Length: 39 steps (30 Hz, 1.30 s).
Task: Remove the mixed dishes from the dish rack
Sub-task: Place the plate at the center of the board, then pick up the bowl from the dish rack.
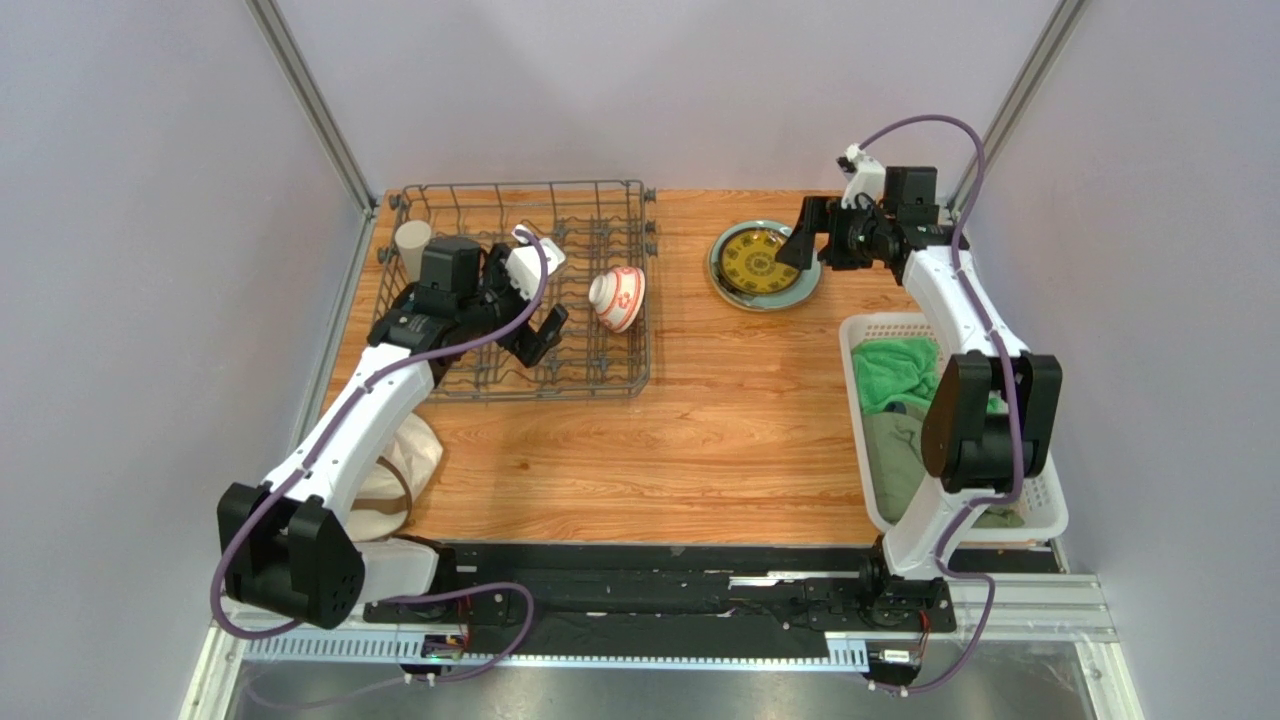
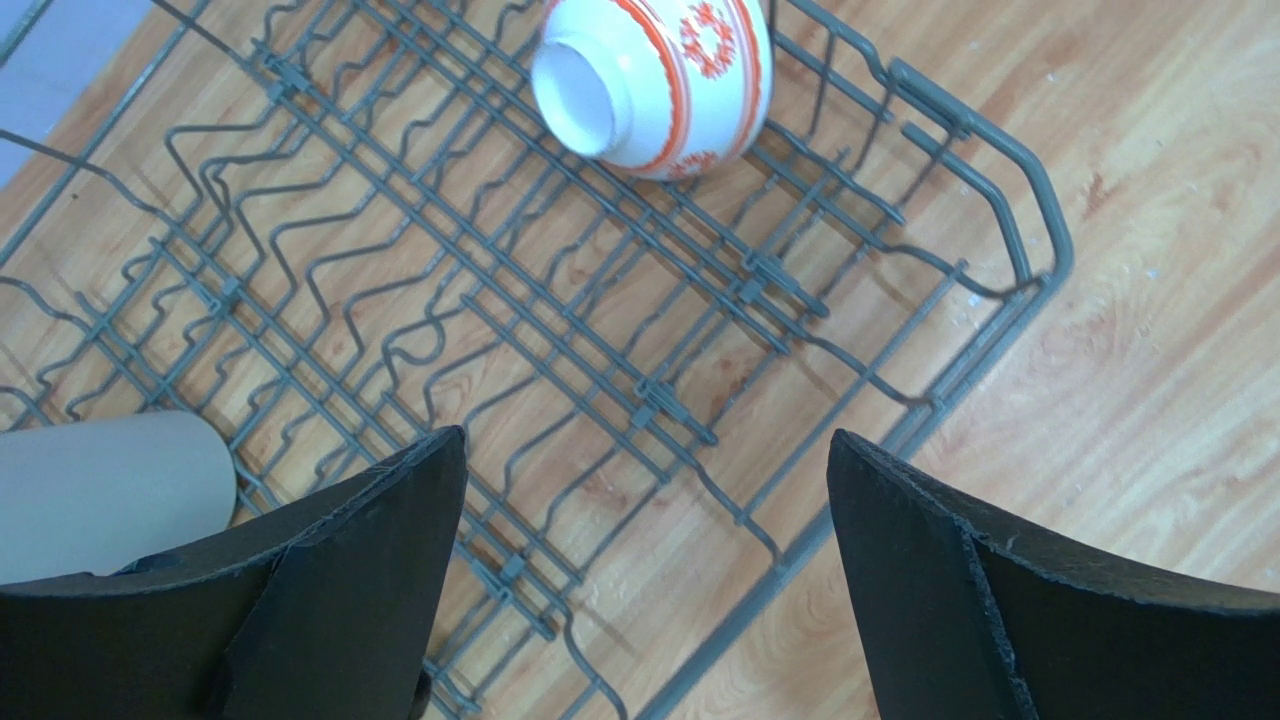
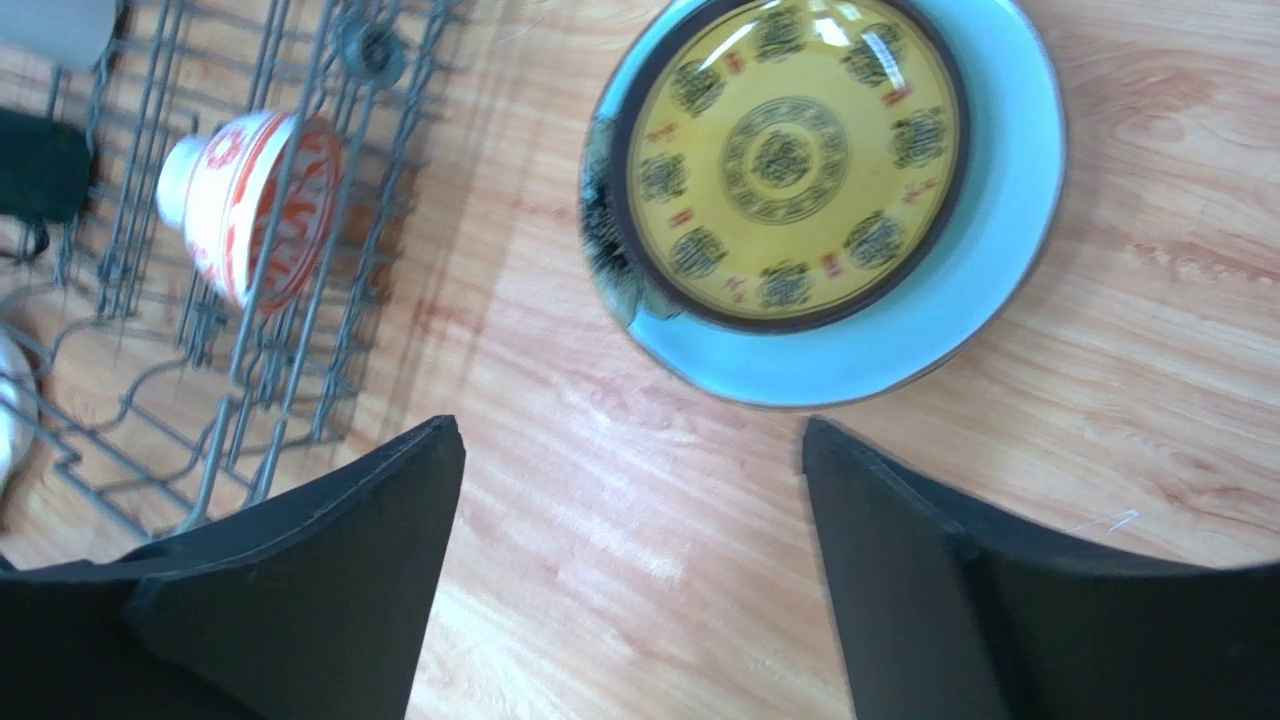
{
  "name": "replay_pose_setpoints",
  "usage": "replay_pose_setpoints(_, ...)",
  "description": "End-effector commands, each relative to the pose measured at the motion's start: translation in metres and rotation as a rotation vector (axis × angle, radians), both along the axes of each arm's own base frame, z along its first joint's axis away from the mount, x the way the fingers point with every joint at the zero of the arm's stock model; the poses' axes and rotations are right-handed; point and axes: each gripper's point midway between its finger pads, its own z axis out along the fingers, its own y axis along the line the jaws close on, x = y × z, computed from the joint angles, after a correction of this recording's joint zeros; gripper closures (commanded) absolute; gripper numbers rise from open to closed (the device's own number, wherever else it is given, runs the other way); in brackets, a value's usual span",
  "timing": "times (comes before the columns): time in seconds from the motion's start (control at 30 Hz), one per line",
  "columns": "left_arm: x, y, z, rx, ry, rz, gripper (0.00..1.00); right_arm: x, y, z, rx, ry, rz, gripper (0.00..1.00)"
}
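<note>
Cream shape (image 1: 409,450): near-left edge of the surface (image 1: 706,450), partly under the left arm. Too hidden to tell what it is.

Beige cup (image 1: 413,242): plain, no handle, matt. It sits in the far-left corner of the rack. In the left wrist view it lies just beside the left finger.

Left hand (image 2: 643,450): released and grasping nothing, with its fingers spread wide. It hangs above the rack's left half, clear of the wires.

Dish rack (image 1: 586,368): grey wire with rows of upright prongs and low sides, at far left on the surface. It holds the cup and the bowl, which are well apart. Much of the bare grid shows wood beneath.

Red-and-white bowl (image 1: 618,296): small and white, with orange-red bands and motifs. It lies tipped on its side among the prongs near the rack's right side, foot ring toward the left wrist camera.

Yellow patterned plate (image 3: 789,150): yellow face with dark round medallions and a dark rim. It lies flat on top of the pale plate, out of the rack.

Pale green plate (image 3: 992,255): reads blue-green, glossy, wider than the yellow one. It lies flat on the surface right of the rack, with a dark mottled patch at one rim.

Right hand (image 3: 624,450): released and empty, fingers wide apart. It is over the right edge of the stacked plates.

White basket (image 1: 860,393): slotted plastic, at the right edge. Green cloths (image 1: 894,375) are bunched inside it.
</note>
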Motion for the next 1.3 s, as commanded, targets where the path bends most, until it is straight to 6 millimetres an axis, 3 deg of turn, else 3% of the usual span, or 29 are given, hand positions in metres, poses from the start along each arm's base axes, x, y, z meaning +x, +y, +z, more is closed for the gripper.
replay_pose_setpoints(0.0, 0.028, -0.012, 0.025, -0.054, -0.082, 0.037, 0.02, -0.015, 0.005, 0.036, -0.038, -0.137, 0.023, 0.01)
replay_pose_setpoints(0.07, 0.034, -0.016, 0.021, -0.054, -0.103, 0.034, 0.02, -0.027, 0.021, 0.050, -0.039, -0.159, 0.055, 0.01)
replay_pose_setpoints(0.23, 0.042, -0.022, 0.015, -0.083, -0.089, 0.051, 0.02, -0.055, 0.025, 0.065, -0.040, -0.176, 0.050, 0.01)
replay_pose_setpoints(0.27, 0.043, -0.023, 0.016, -0.103, -0.087, 0.069, 0.02, -0.063, 0.027, 0.077, -0.041, -0.208, 0.053, 0.01)
replay_pose_setpoints(0.43, 0.052, -0.011, 0.028, -0.123, -0.157, 0.164, 0.01, -0.084, 0.028, 0.092, -0.024, -0.255, 0.032, 0.01)
replay_pose_setpoints(0.53, 0.044, -0.007, 0.036, -0.098, -0.157, 0.153, 0.01, -0.091, 0.029, 0.092, -0.018, -0.280, 0.032, 0.01)
replay_pose_setpoints(0.7, 0.052, 0.012, 0.052, -0.061, -0.250, 0.244, 0.01, -0.092, 0.026, 0.077, -0.035, -0.263, 0.025, 0.01)
replay_pose_setpoints(0.8, 0.052, 0.011, 0.055, -0.068, -0.259, 0.239, 0.01, -0.093, 0.026, 0.070, -0.039, -0.246, 0.031, 0.01)
replay_pose_setpoints(0.83, 0.052, 0.009, 0.055, -0.076, -0.250, 0.235, 0.06, -0.093, 0.027, 0.068, -0.039, -0.246, 0.033, 0.01)
replay_pose_setpoints(0.93, 0.054, 0.001, 0.052, -0.102, -0.215, 0.217, 0.10, -0.094, 0.027, 0.067, -0.043, -0.249, 0.040, 0.01)
replay_pose_setpoints(1.03, 0.053, -0.007, 0.045, -0.113, -0.159, 0.190, 0.02, -0.096, 0.027, 0.065, -0.041, -0.246, 0.042, 0.01)
replay_pose_setpoints(1.27, 0.061, -0.005, 0.030, -0.097, -0.152, 0.208, 0.02, -0.098, 0.026, 0.065, -0.063, -0.268, 0.057, 0.01)
